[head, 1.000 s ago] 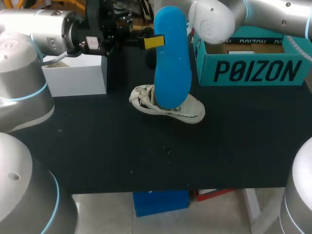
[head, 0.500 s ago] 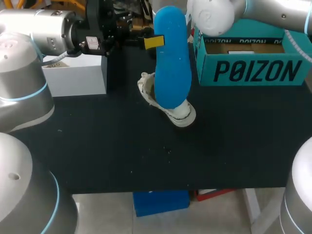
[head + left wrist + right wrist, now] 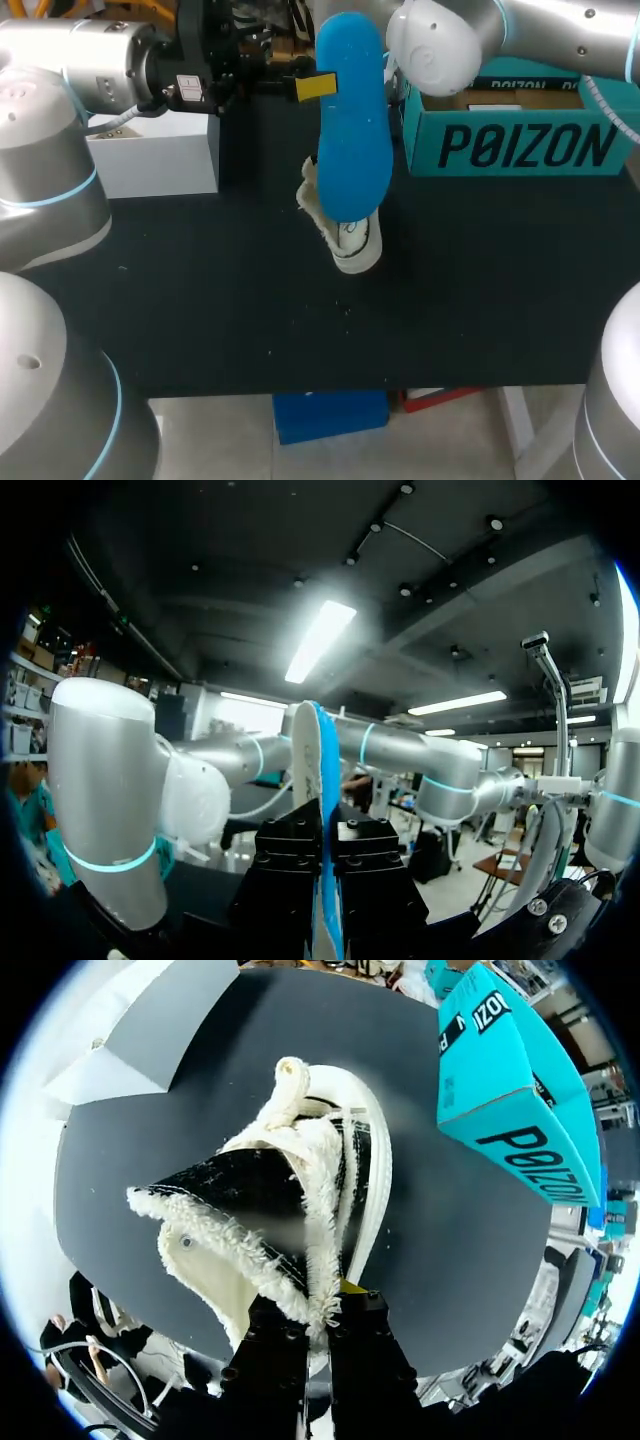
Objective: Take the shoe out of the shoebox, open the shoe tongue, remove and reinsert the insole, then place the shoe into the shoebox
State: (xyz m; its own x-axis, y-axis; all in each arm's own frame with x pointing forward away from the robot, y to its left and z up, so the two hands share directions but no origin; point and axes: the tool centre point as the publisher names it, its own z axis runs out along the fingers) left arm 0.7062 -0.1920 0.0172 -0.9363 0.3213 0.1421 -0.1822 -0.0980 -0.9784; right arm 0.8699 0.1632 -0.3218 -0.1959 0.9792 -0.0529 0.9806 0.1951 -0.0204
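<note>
While the insole is out of the shoe, each arm holds one half of the job, which explains the layout. The left gripper is closed on the long blue foam insole, its fingers clamping the two flat faces near one end, as the left wrist view shows with the insole's thin edge rising between them. It holds the insole upright and well above the black table, probably so that it hangs clear of the shoe and can be lowered lengthwise into the opening.

The right gripper is closed on the cream and black fleece-lined sneaker, pinching a fleecy edge at the shoe's opening. Whether that edge belongs to the tongue or the collar I cannot tell. Gripping there seems meant to turn the shoe, and its pale inside lies open to the right wrist camera. In the head view the sneaker sits over the middle of the table, just below the hanging insole and partly hidden behind it. I cannot tell whether its sole touches the table.

The teal cardboard shoebox stands open at the table's far right, apart from the shoe, ready to receive it later. A plain white box stands at the far left, out of the way. By my reading the insole is removed and reinsertion is the step at hand.
</note>
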